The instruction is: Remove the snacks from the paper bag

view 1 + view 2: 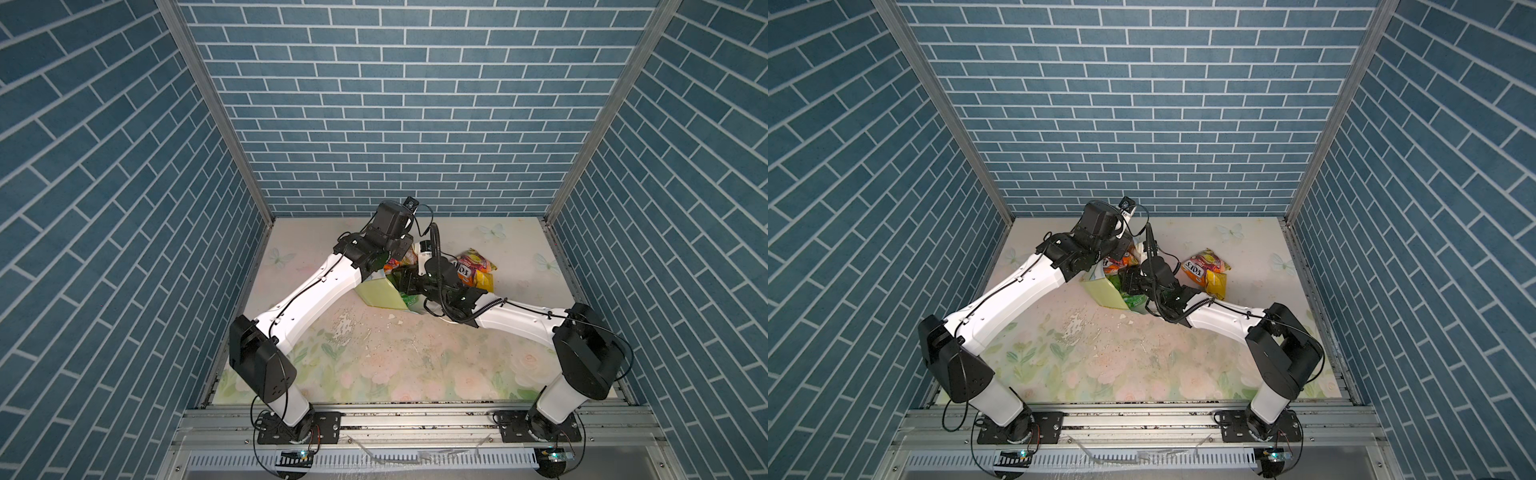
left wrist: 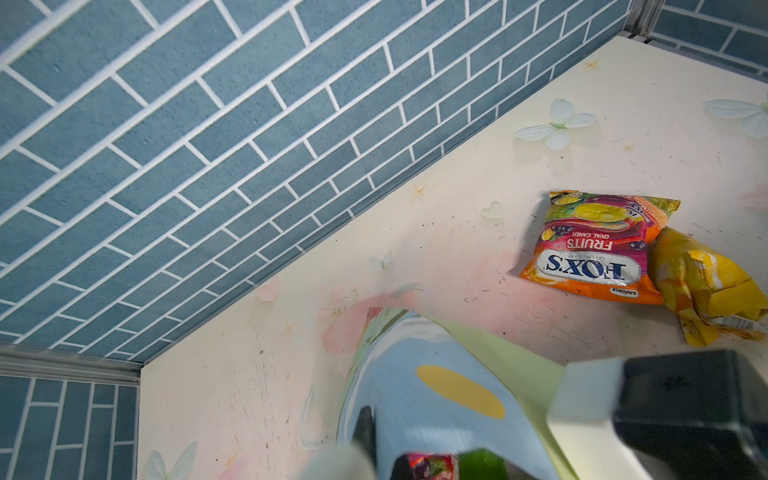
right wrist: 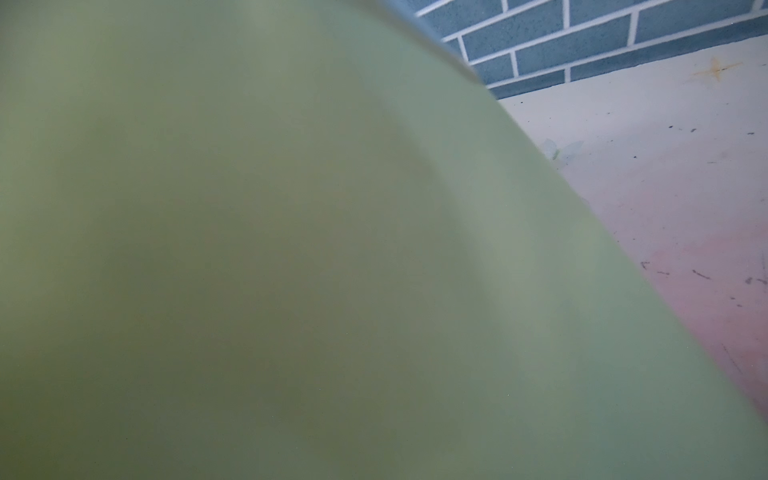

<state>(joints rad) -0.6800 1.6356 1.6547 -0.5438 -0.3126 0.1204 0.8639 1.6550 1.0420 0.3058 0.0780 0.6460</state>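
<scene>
Centrally, nearer the table's (image 1: 374,353) far edge, sits the bag (image 1: 380,295). The left gripper (image 2: 357,449) is closed tight at its rim, its hold on the paper unclear. The right gripper (image 1: 406,282) is at its mouth, jaws hidden. Two snacks (image 1: 473,266) lie outside, toward the right edge; others remain inside.

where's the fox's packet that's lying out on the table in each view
Both top views: FOX'S packet right of centre, just beyond the right arm's wrist.
Left wrist: right side, mid-height, print upside down.
Right wrist: not in it; mostly paper bag.
Shared landmark: yellow packet touching it.
</scene>
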